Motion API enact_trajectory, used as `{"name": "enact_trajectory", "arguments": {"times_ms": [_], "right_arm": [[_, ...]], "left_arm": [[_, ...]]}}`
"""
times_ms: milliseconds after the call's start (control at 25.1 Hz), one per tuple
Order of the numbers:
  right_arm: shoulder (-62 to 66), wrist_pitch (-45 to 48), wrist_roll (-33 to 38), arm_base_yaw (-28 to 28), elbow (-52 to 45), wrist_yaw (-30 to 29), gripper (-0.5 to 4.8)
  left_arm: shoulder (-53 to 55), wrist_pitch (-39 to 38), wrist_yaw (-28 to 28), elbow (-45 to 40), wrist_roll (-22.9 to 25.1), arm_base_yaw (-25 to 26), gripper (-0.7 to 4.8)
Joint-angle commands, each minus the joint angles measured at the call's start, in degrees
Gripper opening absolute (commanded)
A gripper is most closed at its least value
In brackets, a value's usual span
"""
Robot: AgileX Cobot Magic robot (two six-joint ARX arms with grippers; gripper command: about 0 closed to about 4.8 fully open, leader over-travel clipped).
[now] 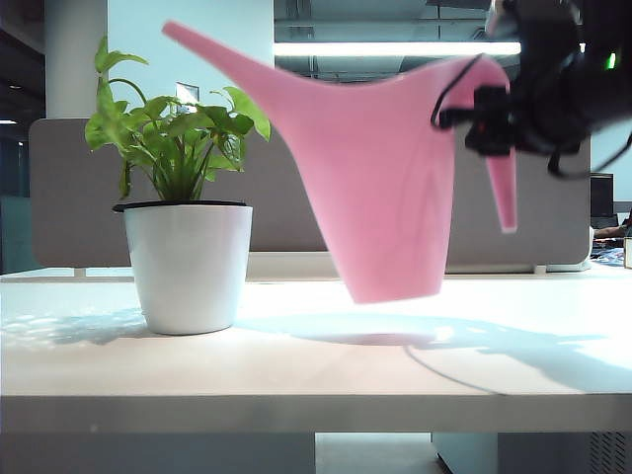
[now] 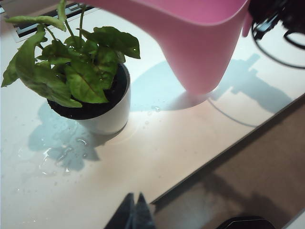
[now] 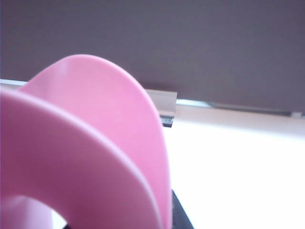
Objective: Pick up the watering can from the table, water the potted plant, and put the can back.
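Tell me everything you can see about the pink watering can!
The watering can is smooth pink plastic, with a tapered body, a long thin spout and an arched handle. It hangs in the air above the white table, held by its handle in the right gripper. It is roughly upright, its spout reaching above the potted plant without touching it.

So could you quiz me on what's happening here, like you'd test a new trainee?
1. True or false: the watering can rests on the table.
2. Which gripper holds the can's handle: A) left gripper, B) right gripper?
3. Fill in: the spout points up and towards the ____.

Key
1. False: it hangs in the air, its shadow below.
2. B. The left gripper waits shut near the table's front edge.
3. Potted plant; there is water on the table beside it.
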Motion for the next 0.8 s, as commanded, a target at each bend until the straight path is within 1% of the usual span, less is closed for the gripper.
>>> {"name": "enact_trajectory", "arguments": {"times_ms": [40,239,358,517,557,597,636,676,795], "right_arm": [[4.07,10.99,2.78,0.04,0.59,-0.11,-0.01],[10.54,19.47,2.78,0.04,0.7,-0.11,-0.01],[14.4,20.63,2.75,0.04,0.7,-0.13,-0.01],[15.67,20.59,2.75,0.04,0.68,-1.27,0.0],[15.67,20.55,2.73,0.04,0.68,-1.49,0.09],[15.67,20.61,2.73,0.04,0.68,-1.62,0.72],[15.67,20.61,2.73,0.04,0.68,-1.62,1.18],[15.67,20.55,2.71,0.04,0.68,-1.62,1.76],[15.65,20.52,2.71,0.09,0.61,-1.62,2.94]], "left_arm": [[-0.09,0.35,0.26,0.11,-0.35,-0.02,0.03],[-0.09,0.35,0.26,0.11,-0.35,-0.02,0.03],[-0.09,0.37,0.26,0.13,-0.35,-0.02,0.03],[-0.09,0.37,0.26,0.13,-0.35,-0.02,0.03],[-0.09,0.37,0.26,0.11,-0.35,-0.02,0.03],[-0.09,0.37,0.26,0.11,-0.35,-0.02,0.03],[-0.09,0.37,0.26,0.11,-0.35,-0.02,0.03],[-0.09,0.37,0.26,0.11,-0.35,-0.02,0.03],[-0.09,0.35,0.26,0.13,-0.35,-0.02,0.03]]}}
